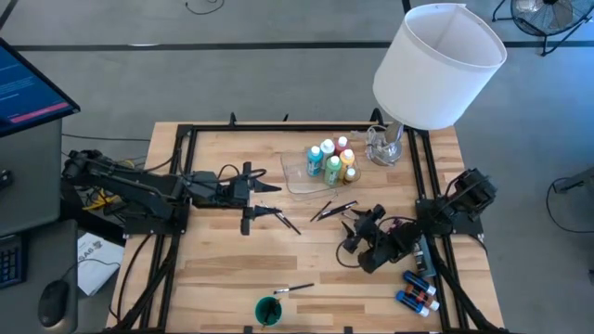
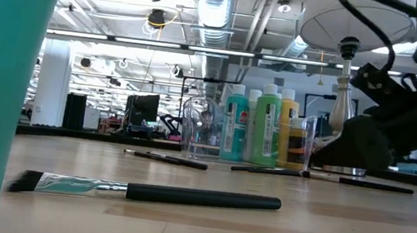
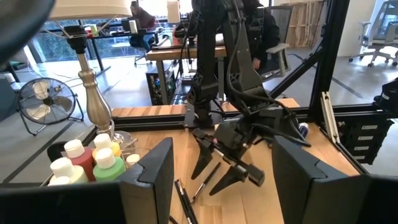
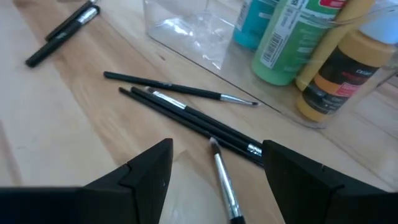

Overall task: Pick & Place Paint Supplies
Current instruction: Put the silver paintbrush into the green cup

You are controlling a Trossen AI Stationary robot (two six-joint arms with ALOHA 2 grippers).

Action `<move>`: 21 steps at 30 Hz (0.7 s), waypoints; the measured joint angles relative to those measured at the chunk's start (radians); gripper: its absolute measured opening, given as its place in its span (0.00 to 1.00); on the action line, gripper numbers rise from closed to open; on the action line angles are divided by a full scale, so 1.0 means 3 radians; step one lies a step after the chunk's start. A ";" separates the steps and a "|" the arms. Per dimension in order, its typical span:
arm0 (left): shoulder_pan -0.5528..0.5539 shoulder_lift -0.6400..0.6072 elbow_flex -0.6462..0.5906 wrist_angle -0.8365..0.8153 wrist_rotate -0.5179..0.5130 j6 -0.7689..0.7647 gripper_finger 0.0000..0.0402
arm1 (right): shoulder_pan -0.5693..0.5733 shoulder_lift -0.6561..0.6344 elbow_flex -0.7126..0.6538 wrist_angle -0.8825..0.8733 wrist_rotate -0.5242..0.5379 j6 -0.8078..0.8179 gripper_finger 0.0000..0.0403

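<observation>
White-capped paint bottles in teal, green, red and ochre are standing packed in the clear plastic tray, upper centre of the high view. Thin dark-handled brushes are lying loose on the wood just below. Both the left gripper and right gripper are gaping, holding nothing. Bottle labels are blurring out.

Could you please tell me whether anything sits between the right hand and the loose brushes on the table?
Nothing visible does. The right hand is open just above the brushes, with only bare wood between. The tray of bottles lies beyond them.
</observation>
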 joint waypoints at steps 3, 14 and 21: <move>-0.0001 0.0000 0.0000 0.0000 0.0000 0.0001 0.41 | -0.0096 0.0000 0.0000 0.0002 -0.0115 -0.0096 0.59; -0.0001 0.0000 0.0000 -0.0001 0.0000 0.0006 0.41 | -0.0211 0.0000 0.0000 0.0049 -0.0346 -0.0315 0.59; -0.0001 0.0000 0.0000 0.0002 0.0000 0.0006 0.41 | -0.0210 0.0116 0.0004 0.0136 -0.0379 -0.0237 0.59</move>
